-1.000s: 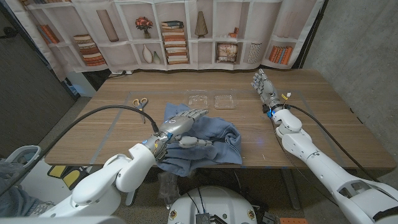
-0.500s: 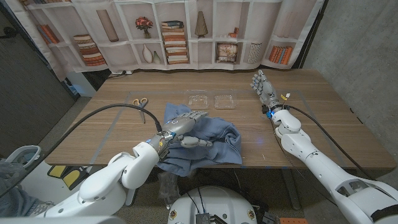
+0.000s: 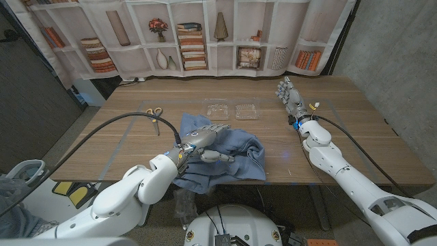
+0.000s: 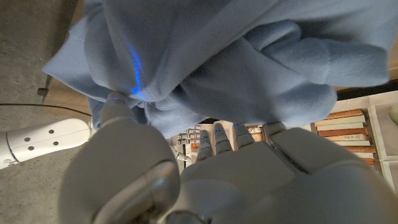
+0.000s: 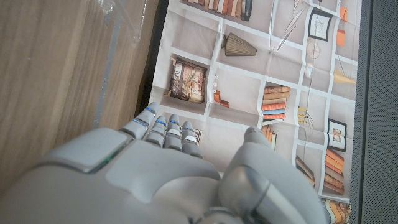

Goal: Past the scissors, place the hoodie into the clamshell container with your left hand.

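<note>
The light blue hoodie (image 3: 225, 154) lies crumpled at the table's near middle and fills much of the left wrist view as folds of cloth (image 4: 249, 62). My left hand (image 3: 201, 139) is over the hoodie's left part, its fingers stretched out and apart and its thumb against the cloth; it grips nothing. The clear clamshell container (image 3: 233, 110) lies open beyond the hoodie. The scissors (image 3: 156, 112), with yellow handles, lie to the far left of the hoodie. My right hand (image 3: 289, 96) hovers above the table to the right of the container, fingers extended, holding nothing.
The wooden table (image 3: 355, 130) has bare surface right of the hoodie and behind the container. A printed bookshelf backdrop (image 3: 205, 34) hangs behind the far edge. A black cable runs along each forearm.
My left forearm has eased slightly forward and the hand has settled a little lower on the hoodie. The right hand, scissors and container have not moved.
</note>
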